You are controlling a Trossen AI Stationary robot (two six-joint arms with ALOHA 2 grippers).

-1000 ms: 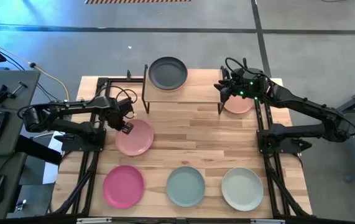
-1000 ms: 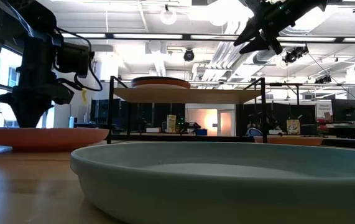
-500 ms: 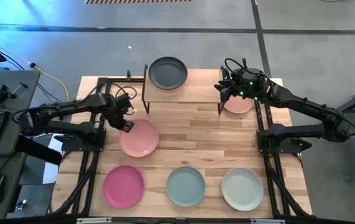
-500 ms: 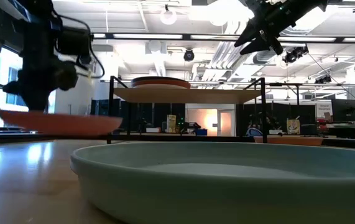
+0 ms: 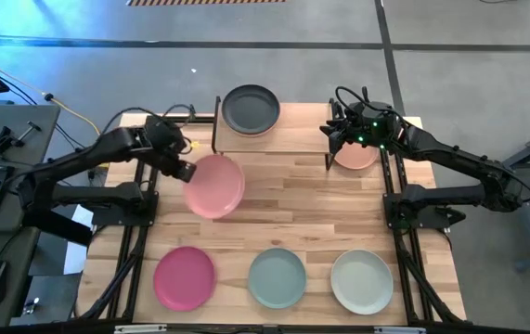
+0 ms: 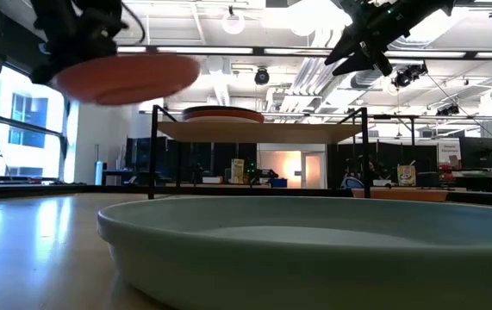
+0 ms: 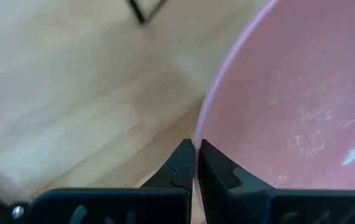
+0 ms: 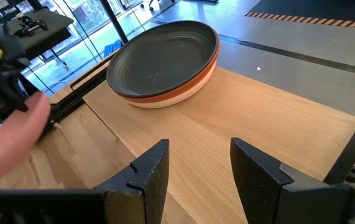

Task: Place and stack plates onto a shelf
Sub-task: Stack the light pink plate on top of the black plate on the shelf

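My left gripper [image 5: 183,172] is shut on a pink plate [image 5: 216,186], which hangs in the air left of the shelf and above its board [image 6: 258,131]. On the left half of the shelf [image 5: 274,139] sits a stack with a charcoal plate [image 8: 161,59] on top, a terracotta one below it and an off-white one at the bottom. My right gripper [image 5: 331,130] hovers open above the shelf's right end, touching nothing. A peach plate [image 5: 355,156] lies on the table under the right arm. My left gripper pinches the pink plate's rim [image 7: 203,134] between its two fingers, on the side of the plate toward the table's left edge. The fingers come at it from the left. The plate [image 6: 125,76] is lifted clear of the table and roughly level.
Along the near edge lie a magenta plate [image 5: 184,276], a pale teal plate [image 5: 277,276] and an off-white plate [image 5: 362,281]. The right half of the shelf board [image 8: 239,118] is bare. Black arm frames run along both table sides.
My left gripper has risen and moved toward the far edge and the shelf, staying shut on the pink plate. The plate has gone from lying on the table to hanging clear, above the height of the shelf board.
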